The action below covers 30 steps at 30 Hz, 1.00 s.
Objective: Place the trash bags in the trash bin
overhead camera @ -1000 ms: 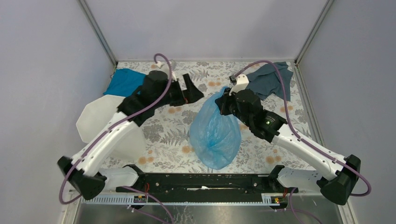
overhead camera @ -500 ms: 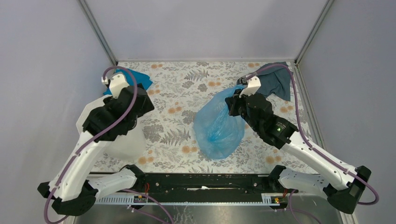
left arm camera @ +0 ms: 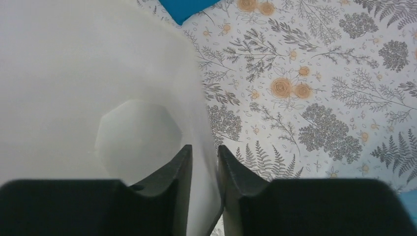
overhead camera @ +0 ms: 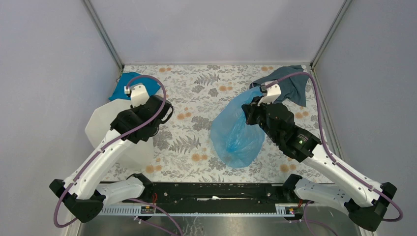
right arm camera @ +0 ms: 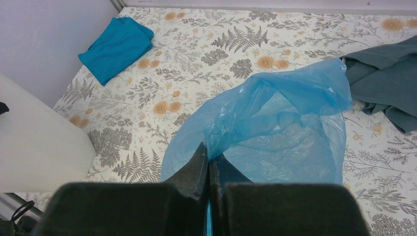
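Fern-and-flower print covers the table [overhead camera: 194,86], where the trash bin [overhead camera: 98,125] stands at the left edge, well apart from the trash bag [overhead camera: 235,135]. The left fingers [left arm camera: 180,184] straddle the bin's wall, one inside and one outside, pinching it. The right fingers [right arm camera: 197,169] are pressed together on a fold of the bag's blue film, which billows right of centre. A teal cloth [overhead camera: 125,82] lies behind the bin, and a grey-blue cloth [overhead camera: 290,83] lies in the far right corner.

Trash bag [overhead camera: 236,135]: right of the trash bin [overhead camera: 101,125], apart (pinched in the right gripper [right arm camera: 209,157]).
Left cloth [overhead camera: 123,86]: just behind the bin.
Right cloth [overhead camera: 290,86]: far right, further back.
Left gripper [left arm camera: 203,152]: astride its right wall.
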Each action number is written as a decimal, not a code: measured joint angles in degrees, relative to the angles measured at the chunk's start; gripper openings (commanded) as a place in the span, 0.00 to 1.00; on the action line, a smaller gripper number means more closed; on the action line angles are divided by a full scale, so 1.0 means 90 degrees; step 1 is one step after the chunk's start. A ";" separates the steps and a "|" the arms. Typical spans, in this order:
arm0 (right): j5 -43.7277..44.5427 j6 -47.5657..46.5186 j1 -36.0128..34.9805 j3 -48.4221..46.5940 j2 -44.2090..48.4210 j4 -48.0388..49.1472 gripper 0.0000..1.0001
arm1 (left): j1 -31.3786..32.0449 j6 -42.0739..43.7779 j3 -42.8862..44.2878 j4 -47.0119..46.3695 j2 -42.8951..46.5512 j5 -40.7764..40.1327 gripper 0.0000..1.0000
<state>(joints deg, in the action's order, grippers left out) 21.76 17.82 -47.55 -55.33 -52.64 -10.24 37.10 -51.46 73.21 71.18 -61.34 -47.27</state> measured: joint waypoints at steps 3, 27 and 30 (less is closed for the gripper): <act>0.0039 -0.0044 0.0000 0.0000 0.0005 -0.0097 0.00 | 0.0000 0.0257 -0.0034 -0.0219 0.0049 0.0223 0.13; 0.1707 -0.1098 -0.0002 -0.0648 0.1350 -0.0794 0.00 | 0.3024 0.2385 0.1919 -0.2266 -0.2659 0.2516 0.00; 0.1991 -0.1280 -0.0002 -0.0848 0.1668 -0.0879 0.00 | 0.3276 0.2506 0.2125 -0.2416 -0.2934 0.2429 0.00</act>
<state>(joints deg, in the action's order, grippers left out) 39.68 6.31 -47.57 -62.96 -37.63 -18.15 66.59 -28.91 92.33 49.43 -87.74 -25.41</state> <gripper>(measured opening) 0.011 0.133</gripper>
